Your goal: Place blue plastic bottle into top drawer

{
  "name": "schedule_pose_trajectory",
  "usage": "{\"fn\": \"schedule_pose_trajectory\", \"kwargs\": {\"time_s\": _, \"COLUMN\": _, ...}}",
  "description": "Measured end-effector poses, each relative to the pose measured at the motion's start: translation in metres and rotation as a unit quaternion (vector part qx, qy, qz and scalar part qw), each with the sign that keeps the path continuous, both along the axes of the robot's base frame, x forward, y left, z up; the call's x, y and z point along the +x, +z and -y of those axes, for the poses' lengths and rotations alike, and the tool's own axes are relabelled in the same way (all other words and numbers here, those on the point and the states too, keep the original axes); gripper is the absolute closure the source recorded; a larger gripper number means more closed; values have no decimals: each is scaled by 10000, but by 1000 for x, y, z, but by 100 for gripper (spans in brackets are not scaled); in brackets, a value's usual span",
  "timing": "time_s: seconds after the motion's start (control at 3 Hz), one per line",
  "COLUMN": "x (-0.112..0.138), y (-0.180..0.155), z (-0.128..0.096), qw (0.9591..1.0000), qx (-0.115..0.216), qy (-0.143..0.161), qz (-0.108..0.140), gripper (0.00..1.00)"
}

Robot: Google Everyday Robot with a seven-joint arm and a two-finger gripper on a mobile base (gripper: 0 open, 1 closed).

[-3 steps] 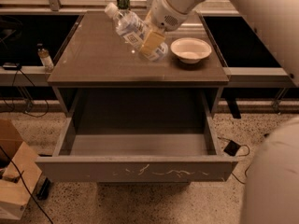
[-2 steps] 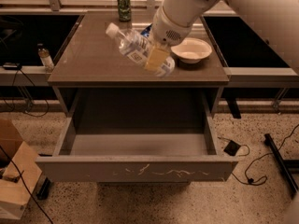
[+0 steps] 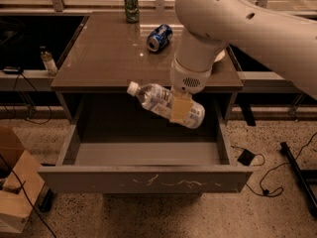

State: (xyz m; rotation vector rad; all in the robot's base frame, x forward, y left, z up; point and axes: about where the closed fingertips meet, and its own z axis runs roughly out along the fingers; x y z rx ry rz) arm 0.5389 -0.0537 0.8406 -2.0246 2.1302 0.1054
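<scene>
Since the earlier frame, the end effector (image 3: pixel 181 111) has carried the blue plastic bottle (image 3: pixel 157 100), a tall clear water bottle with a white cap and a pale label, off the brown-grey counter (image 3: pixel 104 58) toward the near side. Both now hang over the open cavity of the top drawer (image 3: pixel 89 178), a wide, shallow grey drawer whose flat front panel bears white scratch marks.

**Grasp.** The end effector is pinching the bottle across its labelled body. One tan finger pad (image 3: pixel 180 109) lies flat over the label; the opposing pad is hidden behind the bottle. A hold on the mid-body, rather than the cap, appears chosen to keep the load balanced.

**Orientation.** The bottle lies close to horizontal. Its cap points left and slightly up, and its base points right and slightly down. This attitude suits a shallow drawer, where an upright bottle would probably block closing.

**Position.** The bottle sits just below the near edge of the counter, and it appears clear of the drawer floor and side walls.

**Surroundings.** A blue soda can (image 3: pixel 160 37) lies on its side on the counter, and a green can (image 3: pixel 131 6) stands upright at the far edge. Both are well apart from the bottle.

**Next step (judgement).** Lower the bottle until it rests on the drawer floor, then release.
</scene>
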Motion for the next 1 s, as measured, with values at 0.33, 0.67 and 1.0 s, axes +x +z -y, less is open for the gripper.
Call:
{"fn": "schedule_pose_trajectory", "kwargs": {"time_s": 0.33, "x": -9, "y": -33, "z": 12, "qw": 9977, "qx": -520, "qy": 314, "qz": -299, "gripper": 100}}
{"fn": "schedule_pose_trajectory", "kwargs": {"time_s": 0.67, "x": 11, "y": -61, "z": 18, "qw": 9956, "qx": -746, "qy": 508, "qz": -254, "gripper": 100}}
{"fn": "schedule_pose_trajectory", "kwargs": {"time_s": 1.0, "x": 13, "y": -65, "z": 17, "qw": 9951, "qx": -780, "qy": 548, "qz": -274, "gripper": 100}}
